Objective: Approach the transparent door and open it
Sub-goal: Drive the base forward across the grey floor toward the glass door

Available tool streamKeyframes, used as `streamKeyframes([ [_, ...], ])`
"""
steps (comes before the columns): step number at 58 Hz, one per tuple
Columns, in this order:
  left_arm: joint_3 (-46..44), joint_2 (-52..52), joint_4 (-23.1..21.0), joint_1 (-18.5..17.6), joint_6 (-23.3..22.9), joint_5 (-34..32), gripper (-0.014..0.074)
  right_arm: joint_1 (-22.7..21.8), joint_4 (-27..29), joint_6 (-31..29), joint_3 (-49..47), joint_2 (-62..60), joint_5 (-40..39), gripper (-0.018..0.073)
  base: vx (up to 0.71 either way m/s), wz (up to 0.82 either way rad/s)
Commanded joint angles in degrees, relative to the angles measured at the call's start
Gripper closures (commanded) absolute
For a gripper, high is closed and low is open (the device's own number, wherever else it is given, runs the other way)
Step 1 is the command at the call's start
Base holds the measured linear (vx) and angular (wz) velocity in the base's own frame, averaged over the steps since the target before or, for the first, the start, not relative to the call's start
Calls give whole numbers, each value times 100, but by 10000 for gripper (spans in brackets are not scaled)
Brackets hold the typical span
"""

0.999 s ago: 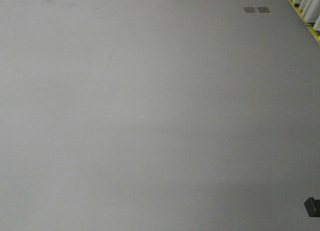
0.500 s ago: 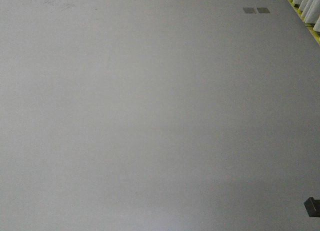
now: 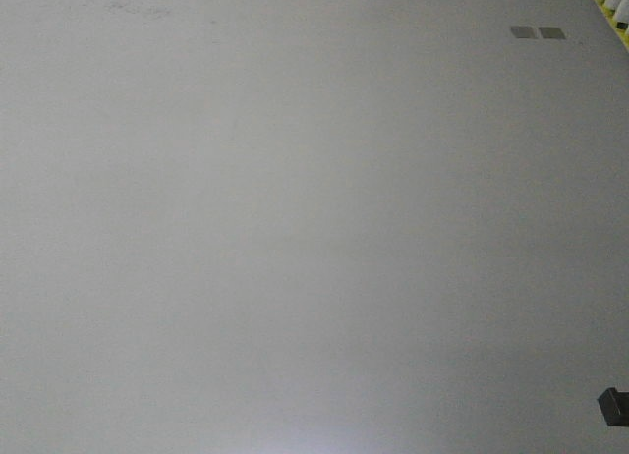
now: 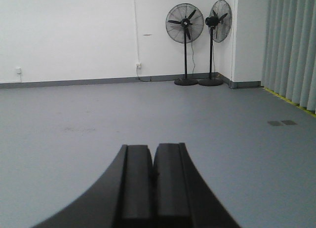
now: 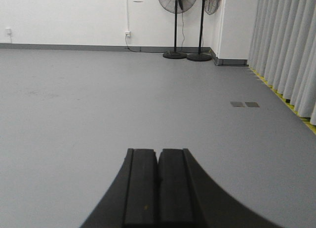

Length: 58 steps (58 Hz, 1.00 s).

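floor plates [image 3: 538,32] slid rightward; left end effector [image 4: 153,156] and right end effector [image 5: 158,158] pressed together.

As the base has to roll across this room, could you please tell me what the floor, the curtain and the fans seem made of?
The floor looks like seamless grey vinyl or coated concrete: matte, lightly scuffed. The curtain seems pale fabric, hanging in vertical folds. The fans look like black metal: wire guards, thin poles; blades could be plastic.

Bare grey floor [image 4: 74,114] under even light; white wall [image 4: 74,30] with grey skirting; black pedestal fans [image 4: 185,23] in the far corner; pale pleated curtains [image 5: 284,45] along the right.
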Motion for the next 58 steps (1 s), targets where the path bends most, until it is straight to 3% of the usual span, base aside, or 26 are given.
streamKeyframes([
  [1, 87, -86, -65, -10, -47, -505, 603, -21, -49, -21, 12, -92, -485, 568, 21, 15],
  [58, 87, -86, -65, -10, -47, -505, 603, -21, -49, -21, 12, -92, -485, 568, 33, 7],
])
